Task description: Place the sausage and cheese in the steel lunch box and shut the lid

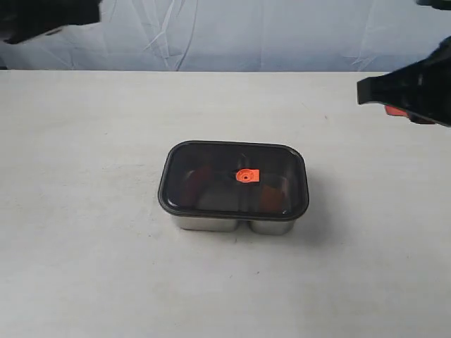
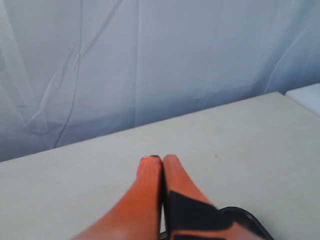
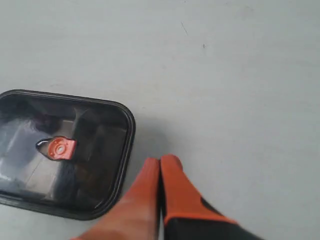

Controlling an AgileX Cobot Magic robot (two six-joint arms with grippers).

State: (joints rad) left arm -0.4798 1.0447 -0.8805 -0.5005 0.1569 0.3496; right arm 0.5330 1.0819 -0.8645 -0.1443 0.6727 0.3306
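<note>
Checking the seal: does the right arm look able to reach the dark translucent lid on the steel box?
Probably yes: the shut right claw hangs clear of the dark translucent lid, nothing standing between them.

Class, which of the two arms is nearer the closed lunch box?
The right arm: its wrist view shows the lid just beside its shut jaws, whereas the left arm sees only table, curtain and a bit of the lid's rim.

lid (image 1: pixel 211 158) obscures inside, R arm (image 1: pixel 416 88) cropped
</note>
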